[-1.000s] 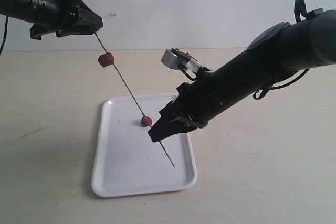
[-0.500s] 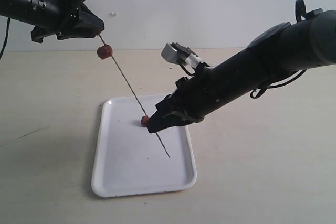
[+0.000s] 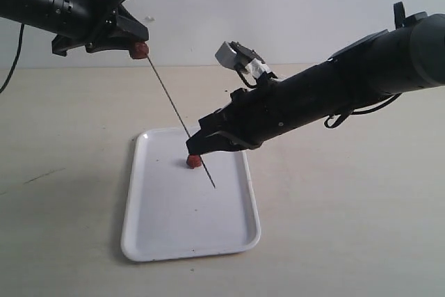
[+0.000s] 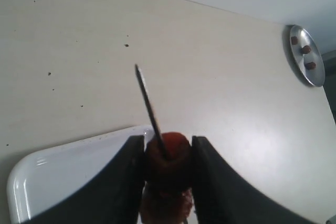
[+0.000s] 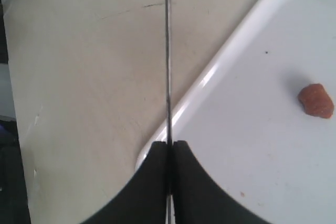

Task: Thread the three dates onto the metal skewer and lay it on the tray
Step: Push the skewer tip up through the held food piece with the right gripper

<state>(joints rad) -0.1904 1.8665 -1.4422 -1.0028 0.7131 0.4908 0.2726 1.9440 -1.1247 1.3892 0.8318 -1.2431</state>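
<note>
Skewer (image 3: 169,102): thin dark-grey metal, straight, is hanging tilted in air over tray (image 3: 160,231). Lower tip is pointing at tray's middle; contact unclear. Prob. light, stiff, slick and sharp-tipped; likely to pivot if pinched at one spot only, so best held near both ends, clear of tip.

Left gripper (image 3: 137,41) fingers are standing part-open, clamping a red-brown wrinkled date (image 3: 140,49) threaded at upper end. 2nd reddish lump is showing behind it in wrist view, too blurred to call.

Right gripper (image 3: 196,145) fingers are pinching skewer low down, almost fully closed.

Loose date (image 3: 194,162) is lying in tray's far half, toward edge under right gripper.

Dates prob. soft, sticky; grip sides gently.
</note>
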